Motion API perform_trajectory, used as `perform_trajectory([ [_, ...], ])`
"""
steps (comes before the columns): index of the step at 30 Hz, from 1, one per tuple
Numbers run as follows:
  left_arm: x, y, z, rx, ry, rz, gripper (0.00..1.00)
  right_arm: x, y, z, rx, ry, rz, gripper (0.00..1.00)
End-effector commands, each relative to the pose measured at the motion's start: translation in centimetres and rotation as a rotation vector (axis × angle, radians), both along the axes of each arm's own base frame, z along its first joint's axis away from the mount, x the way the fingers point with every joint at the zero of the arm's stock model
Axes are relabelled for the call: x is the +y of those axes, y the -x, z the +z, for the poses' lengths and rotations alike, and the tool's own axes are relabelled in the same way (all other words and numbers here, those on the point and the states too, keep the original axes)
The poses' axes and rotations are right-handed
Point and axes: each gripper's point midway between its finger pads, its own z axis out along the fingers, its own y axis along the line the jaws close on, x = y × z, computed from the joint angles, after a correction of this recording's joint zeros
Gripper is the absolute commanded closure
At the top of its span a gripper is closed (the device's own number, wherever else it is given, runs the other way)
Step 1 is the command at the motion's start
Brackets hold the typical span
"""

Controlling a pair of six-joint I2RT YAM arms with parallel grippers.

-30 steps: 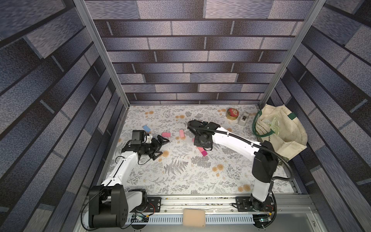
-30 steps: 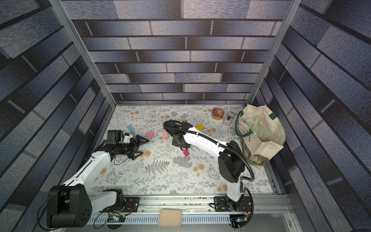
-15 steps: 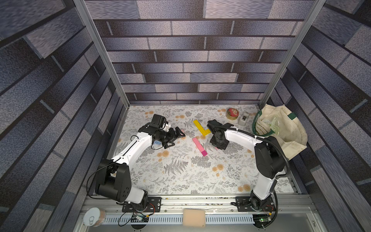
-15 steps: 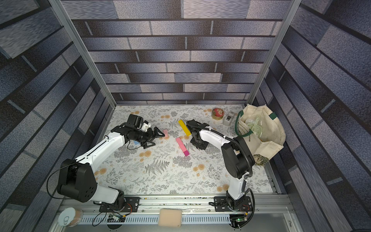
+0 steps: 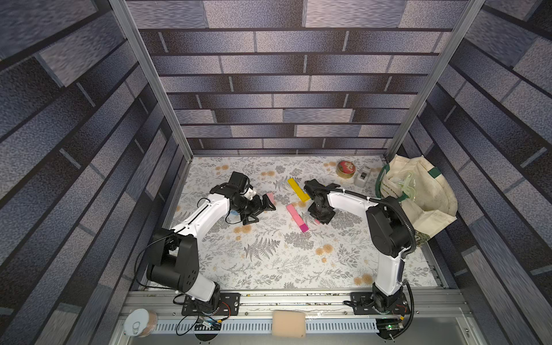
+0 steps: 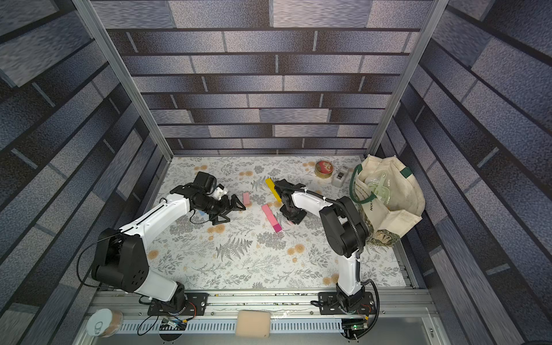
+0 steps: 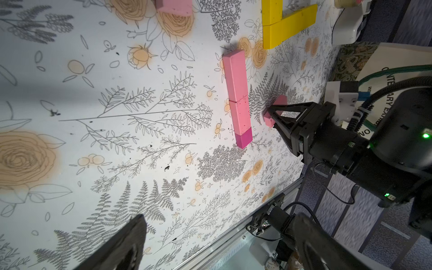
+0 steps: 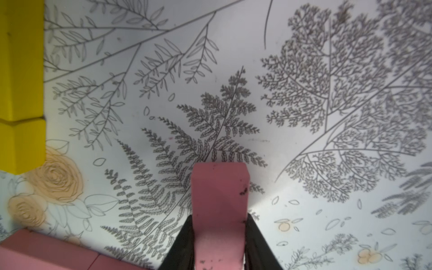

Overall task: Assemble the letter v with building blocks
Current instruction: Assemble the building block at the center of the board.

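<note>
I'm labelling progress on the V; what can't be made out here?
Right wrist view: pink block in the right gripper, near end cut off by the edge.
Both top views: light blue block, mostly behind the left arm.
Right wrist view: yellow blocks, cropped by the edge.

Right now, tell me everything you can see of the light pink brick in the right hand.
The light pink matte rectangular brick sits between the right hand's two black fingers, which clamp its long sides while one end pokes forward. Faces plain, edges rounded, a few dark specks. It is low over the floral-printed tabletop, beside but apart from the row of pink bricks ending in a magenta cube; whether it touches the table is unclear.
</note>
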Motion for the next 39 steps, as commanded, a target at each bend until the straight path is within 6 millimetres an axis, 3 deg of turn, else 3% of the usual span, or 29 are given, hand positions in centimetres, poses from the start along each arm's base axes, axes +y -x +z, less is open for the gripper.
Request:
perform_trajectory([
  [1, 0.2, 0.5, -0.4, 0.007, -0.006, -0.023, 0.00, -0.3, 0.4, -0.4, 0.029, 0.012, -0.019, 0.55],
  [4, -0.1, 0.7, -0.1, 0.000, 0.005, -0.030, 0.00, -0.7, 0.2, 0.2, 0.030, 0.047, 0.048, 0.32],
  [9, -1.7, 1.4, 1.2, -0.075, 0.021, -0.067, 0.00, -1.0, 0.3, 0.3, 0.035, 0.064, 0.128, 0.26],
  [17, -3.7, 0.9, 2.8, -0.100, 0.037, -0.066, 0.00, -1.2, -0.7, 0.2, 0.023, 0.078, 0.164, 0.33],
  [21, -4.0, 0.3, 3.1, -0.114, 0.041, -0.066, 0.00, -1.4, -0.6, -0.5, 0.046, 0.079, 0.157, 0.41],
  [28, -3.0, 0.7, 1.8, -0.083, 0.032, -0.057, 0.01, -1.5, -0.2, -2.0, 0.058, 0.065, 0.104, 0.51],
  [39, -2.5, 0.3, 1.9, -0.081, 0.048, -0.032, 0.00, -1.7, 0.0, -2.3, 0.068, 0.071, 0.076, 0.60],
])
